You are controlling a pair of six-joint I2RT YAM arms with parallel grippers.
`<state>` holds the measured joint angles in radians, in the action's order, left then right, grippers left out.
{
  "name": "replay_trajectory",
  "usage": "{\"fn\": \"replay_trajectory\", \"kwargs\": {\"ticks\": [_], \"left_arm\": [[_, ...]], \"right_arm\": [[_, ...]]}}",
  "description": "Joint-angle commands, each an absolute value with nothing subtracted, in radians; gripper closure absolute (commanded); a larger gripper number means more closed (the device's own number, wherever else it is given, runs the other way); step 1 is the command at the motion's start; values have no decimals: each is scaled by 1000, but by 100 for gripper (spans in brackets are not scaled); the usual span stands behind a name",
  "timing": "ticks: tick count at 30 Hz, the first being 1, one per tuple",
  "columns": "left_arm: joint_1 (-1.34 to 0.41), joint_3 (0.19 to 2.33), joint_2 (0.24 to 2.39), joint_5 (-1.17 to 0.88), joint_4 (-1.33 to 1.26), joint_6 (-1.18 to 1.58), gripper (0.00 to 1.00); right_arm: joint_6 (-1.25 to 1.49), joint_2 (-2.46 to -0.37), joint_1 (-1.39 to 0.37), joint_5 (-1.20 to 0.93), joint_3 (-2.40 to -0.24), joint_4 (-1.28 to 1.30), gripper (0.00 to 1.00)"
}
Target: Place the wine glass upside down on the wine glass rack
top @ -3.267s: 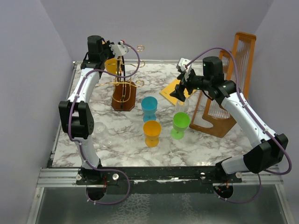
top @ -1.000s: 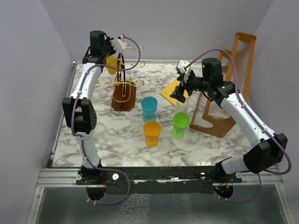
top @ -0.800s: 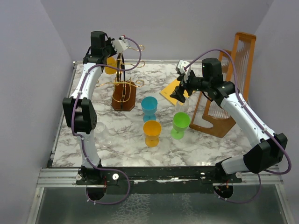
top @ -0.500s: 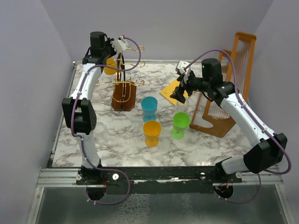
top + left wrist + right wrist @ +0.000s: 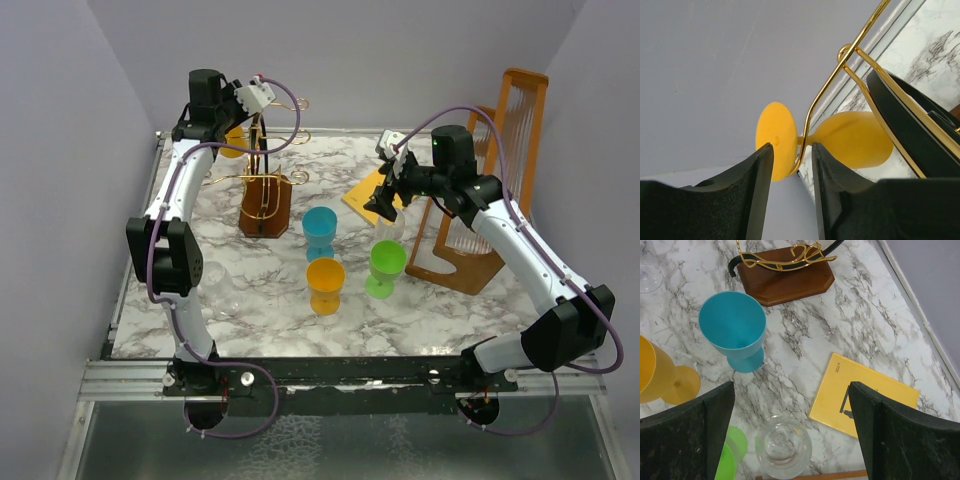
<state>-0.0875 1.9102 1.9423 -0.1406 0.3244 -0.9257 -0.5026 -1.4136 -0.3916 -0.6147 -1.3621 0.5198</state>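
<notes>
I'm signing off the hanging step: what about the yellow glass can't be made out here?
- Left wrist: whether the left gripper clamps the yellow wine glass; its jaws cover the foot's lower edge.
- Top external: whether the glass hangs on the wine glass rack; the left arm hides most of it.
- Right wrist: the rack's arms, cut off by the top edge.
</notes>
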Motion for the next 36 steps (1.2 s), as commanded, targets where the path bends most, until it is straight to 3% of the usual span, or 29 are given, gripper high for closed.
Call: {"fn": "replay_trajectory", "kwargs": {"ticks": [1,14,19,26,30,36], "left_arm": [[-94,1892,1859,-196,321,-865,59],[-93,1818,1754,-154,280,-780,52],[-94,1764,1671,-110,244,-665,38],[-93,1705,1564,-77,267,-478,7],[-92,1655,1497,-96,288,-383,1],[-94,1560,1410,-132,299,-304,1]], "right_arm": [[-503,-1399,-397,-611,-1362,494,4],[-485,-1416,-397,-626,-1374,499,3],[-448,-1443,-403,-627,-1408,503,3],[-385,-1484,-459,-564,-1456,496,3],[-324,-1538,-502,-491,-1493,498,6],[-237,-1644,-539,-374,-1547,517,20]]}}
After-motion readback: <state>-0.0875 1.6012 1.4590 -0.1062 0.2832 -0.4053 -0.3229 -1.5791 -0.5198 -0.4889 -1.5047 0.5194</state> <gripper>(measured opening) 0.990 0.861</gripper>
